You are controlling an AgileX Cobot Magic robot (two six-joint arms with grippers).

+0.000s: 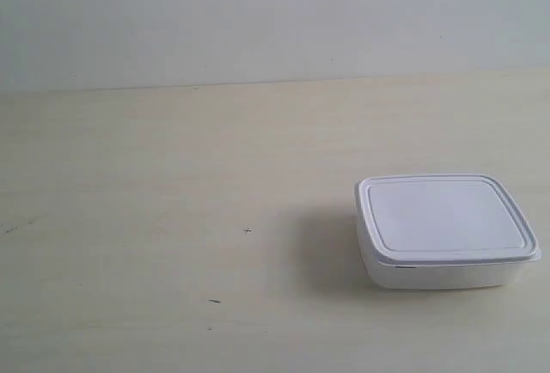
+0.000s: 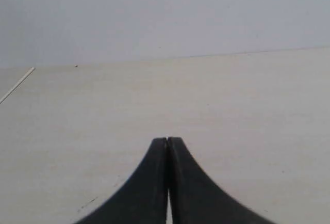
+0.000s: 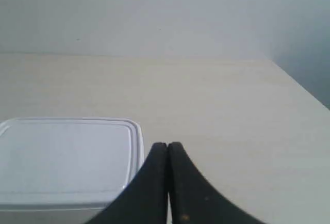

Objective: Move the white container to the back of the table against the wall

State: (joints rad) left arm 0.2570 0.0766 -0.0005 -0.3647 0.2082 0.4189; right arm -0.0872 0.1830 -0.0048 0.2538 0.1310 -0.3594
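Now, nothing is gripped. Left jaws: tips pressed together, empty, over bare desk [image 2: 247, 110]; no box in that view. Right jaws: likewise closed flat on each other, empty, with the white container [image 3: 67, 157] just beside them and not touching.

Exterior view: the white container [image 1: 445, 229] sits flat at lower right of the frame, lid [image 1: 438, 210] on, well apart from the wall [image 1: 258, 12], which fills the upper band. Bare desk lies between box and wall. No arm shows in this view.

Step in hand, as I read it: the approach, with the right arm the nearer candidate. Two options.
- Push: keep the jaws closed, set them low against the middle of the box's near side, below the lid's lip, and slide it straight toward the wall. Off-centre contact would likely spin it.
- Lift: open wide first, then take it across the narrower span under the rim.

Pushing looks simpler.

Materials:
- Box: smooth white plastic, shallow, rectangular, corners rounded. Probably light and slippery.
- Lid: flat, with a raised border and a lip overhanging the body.
- Desk: pale cream wood-grain, matt, with a few tiny dark specks [image 1: 247, 231].
- Wall: plain, pale grey-white.
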